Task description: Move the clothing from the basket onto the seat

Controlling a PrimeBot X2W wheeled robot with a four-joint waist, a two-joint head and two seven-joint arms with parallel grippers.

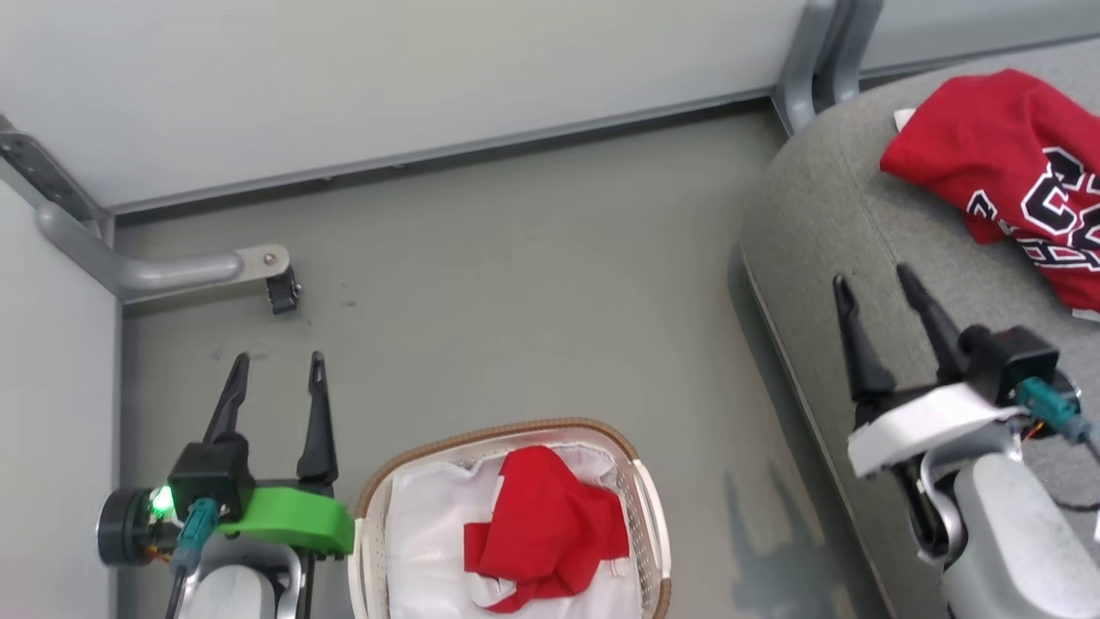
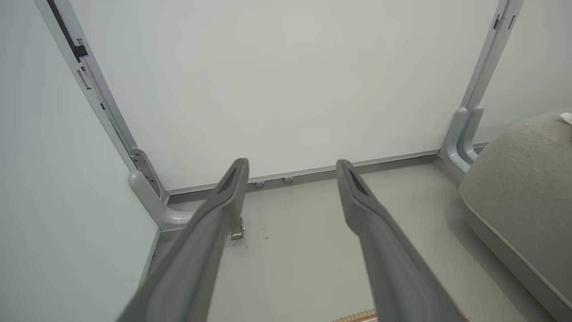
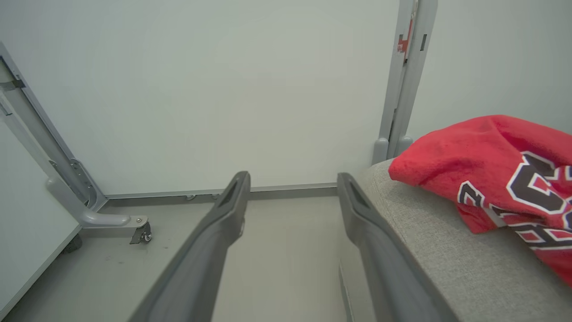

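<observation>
The basket (image 1: 646, 507) stands on the grey floor (image 1: 516, 284) at the bottom middle of the head view. Inside it a crumpled red garment (image 1: 546, 533) lies on top of a white sheet (image 1: 425, 524) that lines the basket's inside. Just left of the basket hovers the left gripper (image 1: 280, 356), its two dark fingers spread apart with nothing between them, pointing away from the basket toward the wall (image 1: 430, 69). The left wrist view shows bare floor between those fingers and a sliver of the basket's brown rim at the bottom edge. To the right of the basket, across a strip of floor, sits the seat (image 1: 825, 223). The right gripper (image 1: 872, 275) hangs over the seat's edge nearest the basket, up and to the basket's right, its fingers likewise apart and empty. Farther from the basket on that side, a red jersey (image 1: 988, 146) with navy-and-white lettering lies on the seat, beyond the right gripper and clear of its fingertips.
</observation>
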